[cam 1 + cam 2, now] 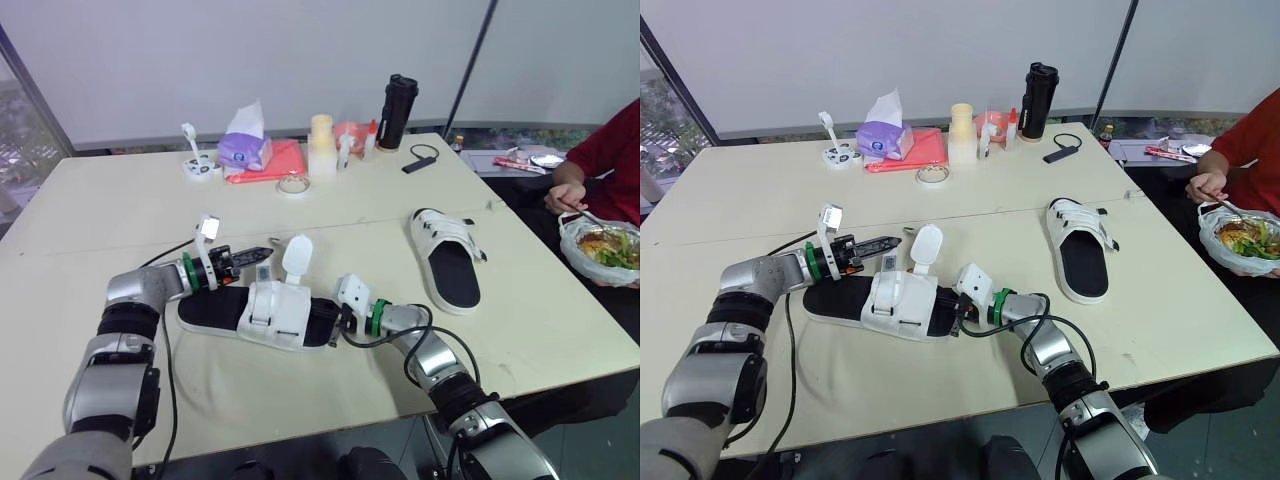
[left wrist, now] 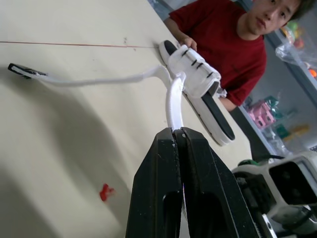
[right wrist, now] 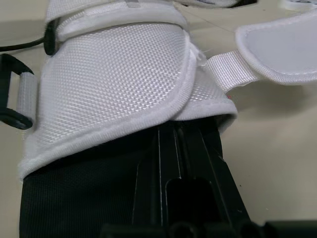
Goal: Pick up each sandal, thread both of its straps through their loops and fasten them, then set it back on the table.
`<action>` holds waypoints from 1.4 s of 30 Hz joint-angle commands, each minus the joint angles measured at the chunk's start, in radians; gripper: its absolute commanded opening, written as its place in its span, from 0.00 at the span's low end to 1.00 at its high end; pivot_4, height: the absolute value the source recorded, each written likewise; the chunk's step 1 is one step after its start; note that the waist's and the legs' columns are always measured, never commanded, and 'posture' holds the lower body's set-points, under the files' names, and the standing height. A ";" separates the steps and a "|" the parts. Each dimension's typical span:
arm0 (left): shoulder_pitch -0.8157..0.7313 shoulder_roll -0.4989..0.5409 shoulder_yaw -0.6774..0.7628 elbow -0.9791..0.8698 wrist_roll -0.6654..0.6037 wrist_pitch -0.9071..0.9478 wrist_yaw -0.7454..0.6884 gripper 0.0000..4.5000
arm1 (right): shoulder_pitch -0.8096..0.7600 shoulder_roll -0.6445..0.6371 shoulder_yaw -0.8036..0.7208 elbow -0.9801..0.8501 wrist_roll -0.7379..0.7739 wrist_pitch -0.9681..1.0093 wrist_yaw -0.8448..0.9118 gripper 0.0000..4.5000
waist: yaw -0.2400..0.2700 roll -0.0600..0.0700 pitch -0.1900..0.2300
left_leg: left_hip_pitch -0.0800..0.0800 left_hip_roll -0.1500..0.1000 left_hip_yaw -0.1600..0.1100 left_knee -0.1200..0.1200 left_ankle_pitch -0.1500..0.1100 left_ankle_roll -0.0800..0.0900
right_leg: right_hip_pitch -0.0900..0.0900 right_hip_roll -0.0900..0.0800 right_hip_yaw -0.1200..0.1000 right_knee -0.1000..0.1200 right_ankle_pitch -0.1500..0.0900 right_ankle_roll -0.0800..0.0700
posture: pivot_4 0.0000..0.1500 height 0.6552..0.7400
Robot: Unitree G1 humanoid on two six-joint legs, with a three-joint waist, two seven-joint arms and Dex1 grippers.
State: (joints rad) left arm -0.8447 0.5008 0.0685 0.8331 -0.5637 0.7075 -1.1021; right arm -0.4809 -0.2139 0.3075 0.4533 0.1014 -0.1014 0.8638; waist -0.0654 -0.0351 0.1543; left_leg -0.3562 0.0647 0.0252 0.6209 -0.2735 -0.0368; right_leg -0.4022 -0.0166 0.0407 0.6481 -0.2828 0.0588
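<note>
Sandal (image 1: 268, 312) on the table (image 1: 120, 200), lying between both grippers. We see the left gripper (image 2: 178, 131) clenched on its white strap (image 2: 172, 101). The right gripper (image 3: 177, 130) is pressed closed at the other end, its tips hidden under the upper (image 3: 114, 74); what they touch we cannot judge.

My left end effector (image 1: 258, 255) lay low over the bench (image 1: 120, 210), its black fingers together at a thin strap (image 1: 263, 270) of the near sandal (image 1: 270, 312). My right end effector (image 1: 338, 322) met that sandal's end. A second sandal (image 1: 447, 262) lay well apart to my right.
</note>
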 commanded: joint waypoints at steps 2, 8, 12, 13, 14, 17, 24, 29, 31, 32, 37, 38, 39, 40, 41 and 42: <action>-0.023 -0.025 -0.063 0.126 0.144 -0.138 -0.017 0.01 | 0.062 -0.018 0.050 0.100 -0.078 0.073 -0.005 0.00 | 0.001 0.000 0.000 | 0.000 0.000 0.000 0.000 0.000 0.000 | 0.000 0.000 0.000 0.000 0.000 0.000 | 1.00 0.99; -0.057 -0.071 -0.086 0.258 0.245 -0.244 -0.036 0.01 | 0.050 -0.017 0.051 0.108 -0.081 0.071 -0.003 0.00 | 0.011 0.005 -0.010 | 0.003 0.000 0.000 0.001 0.000 0.000 | 0.004 0.000 -0.001 0.000 -0.002 -0.003 | 1.00 0.99; -0.083 -0.074 -0.051 0.291 0.249 -0.241 -0.041 0.22 | 0.058 -0.024 0.047 0.104 -0.082 0.069 -0.002 0.00 | 0.016 0.009 -0.014 | 0.004 0.000 -0.001 0.001 0.000 0.000 | 0.004 0.001 -0.001 0.000 -0.002 -0.003 | 1.00 0.99; -0.086 -0.073 -0.043 0.288 0.244 -0.229 -0.057 0.33 | 0.063 -0.025 0.047 0.102 -0.082 0.068 -0.001 0.00 | 0.017 0.009 -0.014 | 0.004 0.000 -0.001 0.001 0.000 0.000 | 0.004 0.001 -0.001 0.000 -0.002 -0.003 | 1.00 0.99; -0.087 -0.072 -0.037 0.286 0.243 -0.222 -0.068 0.43 | 0.065 -0.026 0.048 0.101 -0.082 0.068 -0.001 0.00 | 0.018 0.009 -0.014 | 0.004 0.000 -0.001 0.001 0.000 0.000 | 0.004 0.001 -0.001 0.000 -0.002 -0.003 | 1.00 0.99; -0.082 -0.066 -0.022 0.256 0.241 -0.209 -0.086 0.78 | 0.066 -0.025 0.049 0.099 -0.083 0.072 0.001 0.00 | 0.018 0.009 -0.014 | 0.003 0.000 -0.002 0.001 0.000 0.000 | 0.004 0.002 -0.001 0.000 -0.001 -0.002 | 1.00 0.99; -0.042 0.018 0.020 0.067 0.207 -0.164 -0.146 0.88 | 0.056 -0.023 0.044 0.104 -0.081 0.074 0.003 0.00 | 0.014 0.008 -0.012 | 0.000 0.000 -0.002 -0.001 0.000 0.000 | -0.001 0.003 -0.001 0.000 0.000 0.000 | 1.00 0.99; 0.026 0.109 0.078 -0.170 0.151 -0.076 -0.132 0.88 | 0.063 -0.023 0.044 0.097 -0.079 0.074 0.003 0.00 | 0.012 0.007 -0.011 | 0.000 0.001 -0.002 -0.005 0.000 0.000 | -0.003 0.003 0.001 0.000 0.000 0.000 | 1.00 0.99; 0.049 0.126 0.109 -0.256 0.121 -0.035 -0.104 0.88 | 0.063 -0.021 0.045 0.102 -0.080 0.071 0.003 0.00 | 0.012 0.007 -0.011 | 0.000 0.001 -0.001 -0.005 0.000 0.000 | -0.003 0.002 0.001 0.000 0.000 0.000 | 1.00 0.99; 0.051 0.126 0.131 -0.291 0.104 -0.016 -0.076 0.88 | 0.062 -0.018 0.045 0.105 -0.081 0.070 0.004 0.00 | 0.012 0.007 -0.011 | 0.000 0.001 -0.001 -0.005 0.000 0.000 | -0.002 0.002 0.001 0.000 0.000 0.000 | 1.00 0.99; 0.033 0.040 0.174 -0.424 0.031 0.087 0.070 0.88 | 0.046 -0.005 0.048 0.121 -0.081 0.067 0.004 0.00 | 0.016 0.006 -0.011 | 0.001 0.001 -0.001 -0.005 0.000 0.000 | -0.002 0.002 0.001 0.000 0.000 0.000 | 1.00 0.99; 0.026 0.020 0.175 -0.429 0.021 0.110 0.094 0.88 | 0.045 -0.004 0.048 0.121 -0.081 0.068 0.003 0.00 | 0.016 0.006 -0.011 | 0.001 0.001 -0.001 -0.005 0.000 0.000 | -0.002 0.002 0.001 0.000 0.000 0.000 | 1.00 0.99; 0.019 0.003 0.172 -0.428 0.018 0.130 0.119 0.88 | 0.044 -0.002 0.048 0.121 -0.081 0.068 0.002 0.00 | 0.015 0.006 -0.010 | 0.001 0.001 -0.001 -0.005 0.000 0.000 | -0.002 0.002 0.001 0.000 0.000 0.000 | 1.00 0.99; 0.009 -0.014 0.160 -0.410 0.032 0.136 0.151 0.88 | 0.045 -0.001 0.048 0.119 -0.081 0.068 0.001 0.00 | 0.013 0.006 -0.010 | 0.001 0.001 -0.001 -0.005 0.000 0.000 | -0.002 0.003 0.001 0.000 0.000 0.000 | 1.00 0.99; -0.002 -0.030 0.149 -0.384 0.049 0.132 0.183 0.88 | 0.046 0.000 0.048 0.118 -0.081 0.067 0.001 0.00 | 0.011 0.006 -0.010 | 0.001 0.001 -0.001 -0.005 0.000 0.000 | -0.002 0.003 0.001 0.000 0.000 0.001 | 1.00 0.99; -0.015 -0.046 0.146 -0.355 0.055 0.138 0.207 0.88 | 0.048 0.000 0.048 0.117 -0.082 0.067 0.000 0.00 | 0.008 0.006 -0.010 | 0.001 0.001 -0.001 -0.005 0.000 0.000 | -0.002 0.003 0.001 0.000 0.001 0.001 | 1.00 0.99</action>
State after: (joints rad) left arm -0.8339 0.4484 0.2076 0.4729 -0.5112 0.8440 -0.9242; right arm -0.4823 -0.2025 0.3094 0.4611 0.0918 -0.1008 0.8710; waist -0.0573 -0.0294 0.1441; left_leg -0.3556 0.0658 0.0235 0.6156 -0.2735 -0.0365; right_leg -0.4048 -0.0128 0.0421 0.6484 -0.2823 0.0596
